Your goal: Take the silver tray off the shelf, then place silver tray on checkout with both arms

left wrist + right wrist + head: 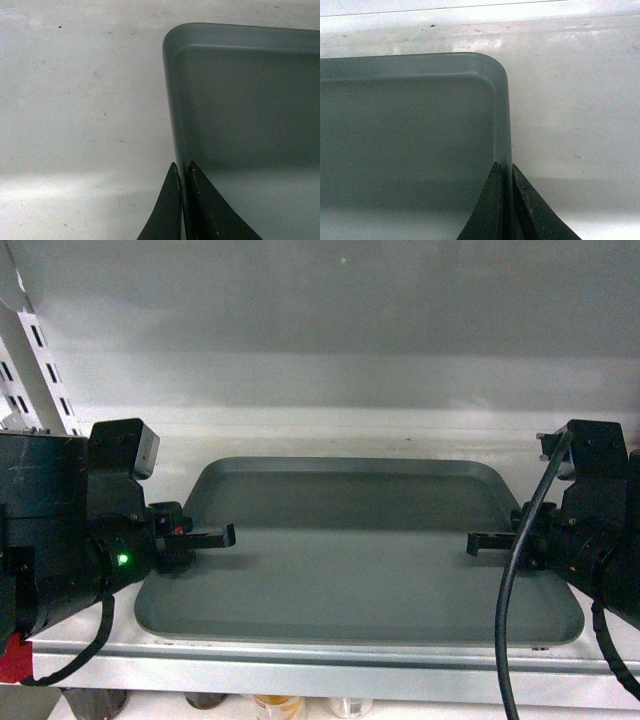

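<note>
Two grippers pinch the silver tray (360, 560) at opposite short sides while it lies flat on the shelf (330, 665). The left gripper (222, 536) meets the tray's rim at 9 o'clock in the head view; the right gripper (478, 542) meets it at 3 o'clock. Each wrist view shows why the hold is arranged so: the low raised rim stands between the two fingers, one finger (167, 212) outside on the shelf side and the other over the tray floor, so the thin edge serves as the only purchase on a wide, flat object. In the right wrist view the fingers (487, 210) likewise straddle the rim, narrowed until almost no gap remains, with the tray (410, 140) spreading toward 10 o'clock from them. In the left wrist view the tray (245, 110) spreads toward 1 o'clock, its rounded corner at 12 o'clock.

The symmetric grasp at mid-length of both sides probably keeps the tray level and spares either arm a twisting load. The tray rests wholly on the white shelf board, its long front edge near the front lip at 6 o'clock and its back edge toward the pale back panel (330, 330) at 12 o'clock. Judged from this, lifting has not begun; the checkout is not in view.
</note>
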